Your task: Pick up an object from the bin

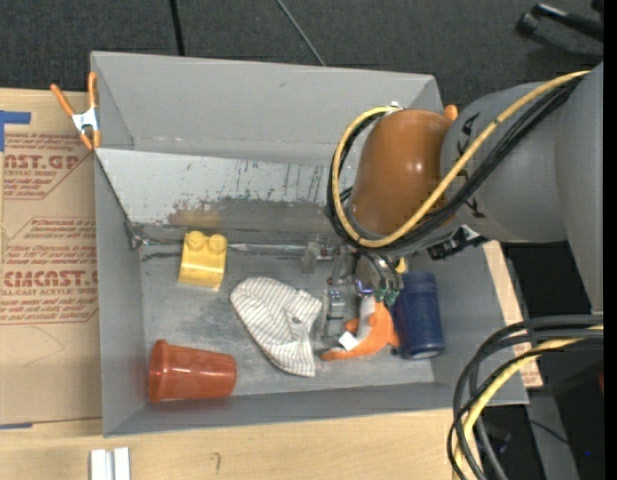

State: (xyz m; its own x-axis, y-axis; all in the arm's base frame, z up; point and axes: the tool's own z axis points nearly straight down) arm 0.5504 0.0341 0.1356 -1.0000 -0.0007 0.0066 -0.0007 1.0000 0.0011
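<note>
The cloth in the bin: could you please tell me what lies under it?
Nothing shows under the cloth: it covers the bin floor there. An orange thing lies at its right edge; whether it reaches under cannot be told.

Arm link (548, 158): big, rounded, light grey, smooth shell. Black lettering (469, 133) on the shell, partly covered by cable, not readable. Wrist cover (400, 173): glossy orange-brown dome, egg-shaped. Cable bundle (338, 183): yellow and black lines paired, looping round the cover's outline and running on across the grey shell. Cable coils (470, 386): same yellow and black, several arcs against dark housing. Dark joint section (456, 244): black, under the grey shell. Thin wiring (388, 290): green and pale strands below the cover. End effector (336, 313): narrow, silvery metal, small brackets and fittings, fine detail too small to make out.
</note>
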